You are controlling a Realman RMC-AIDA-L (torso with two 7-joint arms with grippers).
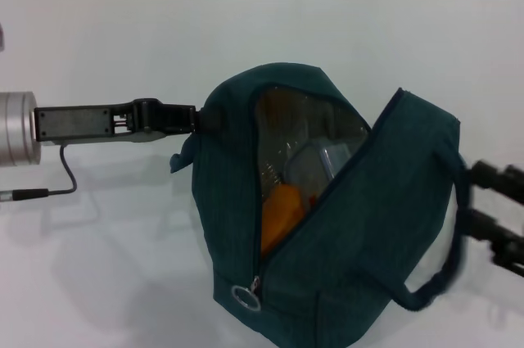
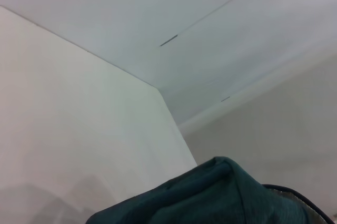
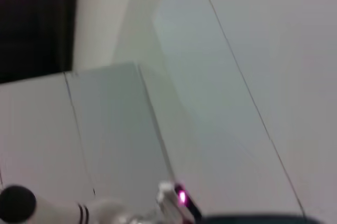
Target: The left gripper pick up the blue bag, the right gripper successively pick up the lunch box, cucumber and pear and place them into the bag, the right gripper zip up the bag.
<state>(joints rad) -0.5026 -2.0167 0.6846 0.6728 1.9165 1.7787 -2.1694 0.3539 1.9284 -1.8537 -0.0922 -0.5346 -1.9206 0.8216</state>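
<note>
Centrally, the blue bag [image 1: 327, 225] stands unzipped on the worktop [image 1: 106, 225], lunch box [image 1: 315, 164] inside. Left gripper [image 1: 196, 119] pinches its 9 o'clock edge; right gripper [image 1: 491, 209], at 3 o'clock, jaws unclear.

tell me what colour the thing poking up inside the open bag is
Orange, beside a clear lunch box, inside the dark teal bag. Head view shows it best.
</note>
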